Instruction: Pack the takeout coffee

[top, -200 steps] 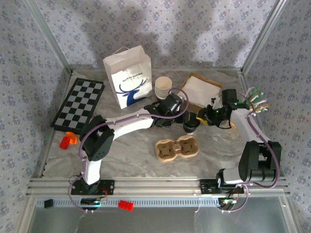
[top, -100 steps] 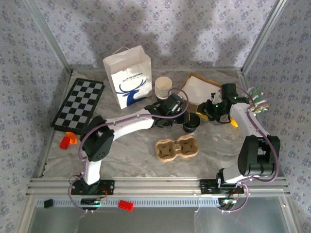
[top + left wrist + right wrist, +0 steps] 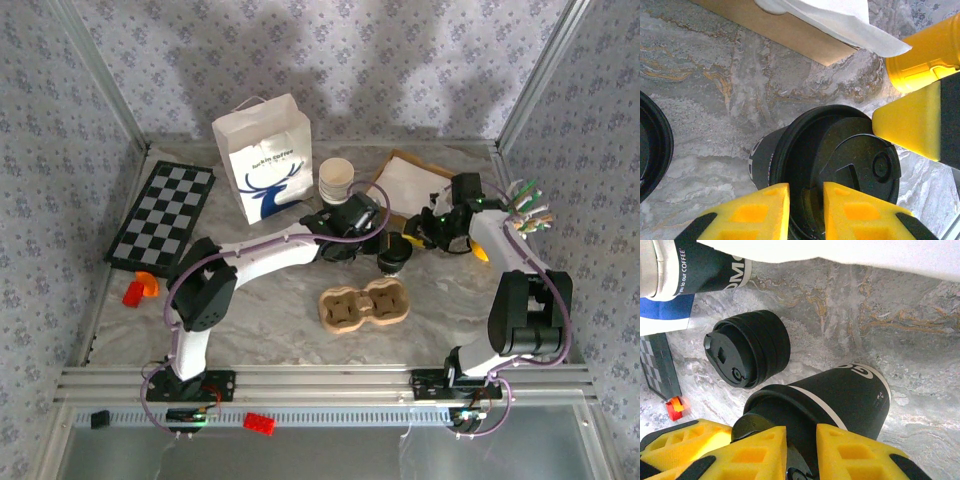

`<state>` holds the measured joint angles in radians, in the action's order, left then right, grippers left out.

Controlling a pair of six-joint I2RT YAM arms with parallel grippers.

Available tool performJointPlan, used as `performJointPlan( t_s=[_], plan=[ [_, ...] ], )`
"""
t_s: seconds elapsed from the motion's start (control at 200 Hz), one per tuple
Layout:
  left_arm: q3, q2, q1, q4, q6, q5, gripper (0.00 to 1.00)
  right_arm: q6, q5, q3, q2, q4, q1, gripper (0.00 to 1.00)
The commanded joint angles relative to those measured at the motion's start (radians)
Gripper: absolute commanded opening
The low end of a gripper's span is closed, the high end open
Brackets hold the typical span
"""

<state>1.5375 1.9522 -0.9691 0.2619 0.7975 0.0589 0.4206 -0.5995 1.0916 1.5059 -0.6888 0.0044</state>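
- Against the frame one second earlier, top view: the right gripper [image 3: 425,232] has barely moved; its arm keeps much the same pose; the left gripper [image 3: 383,243], the cup and the cup carrier [image 3: 364,306] lie where they did.
- Coffee cup: just right of centre in the top view, on the table [image 3: 260,300], above the carrier and apart from it, outside both wells.
- Orientation: the black lid [image 3: 850,160] faces the left wrist camera, its sip hole toward the right of that frame, the body trailing to the left; in the right wrist view the long axis runs from the lidded end at lower centre to the base at centre right; upright or leaning cannot be told.
- Left gripper: fingers drawn close, a narrow gap between them, the lid's lower edge showing in that gap; whether they press it cannot be told.
- Right gripper: fingers likewise close, at the cup's lidded end; one yellow finger meets the lid's upper right rim in the left wrist view; a firm hold cannot be told.
- Cardboard tray [image 3: 790,35]: holds white napkins [image 3: 840,15]; upper right of centre.
- Paper bag [image 3: 264,165]: upright at upper left of centre; its contents are hidden.
- Stack of black lids [image 3: 747,355]: on the table, just beside the cup.
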Motion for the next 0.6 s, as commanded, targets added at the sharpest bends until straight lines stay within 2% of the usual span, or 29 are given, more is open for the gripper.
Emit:
performJointPlan(
  t_s=[0.0,0.145,0.245,0.355,0.595],
  plan=[
    [-0.019,0.034,-0.006,0.097,-0.013,-0.021,0.23,-0.025,0.032,-0.048,0.009,-0.044,-0.001,0.24],
    [-0.071,0.042,-0.010,0.081,0.019,-0.026,0.23,-0.009,-0.002,-0.134,0.014,0.007,-0.044,0.22],
    [-0.100,0.047,-0.010,0.052,0.042,-0.006,0.23,-0.014,0.040,-0.161,0.001,0.013,-0.039,0.21],
    [-0.106,0.047,-0.011,0.034,0.055,-0.005,0.23,-0.012,0.030,-0.169,-0.003,0.007,-0.043,0.21],
    [0.025,0.057,-0.010,0.054,-0.016,-0.033,0.25,-0.002,0.049,-0.116,-0.078,-0.027,-0.032,0.28]
  ],
)
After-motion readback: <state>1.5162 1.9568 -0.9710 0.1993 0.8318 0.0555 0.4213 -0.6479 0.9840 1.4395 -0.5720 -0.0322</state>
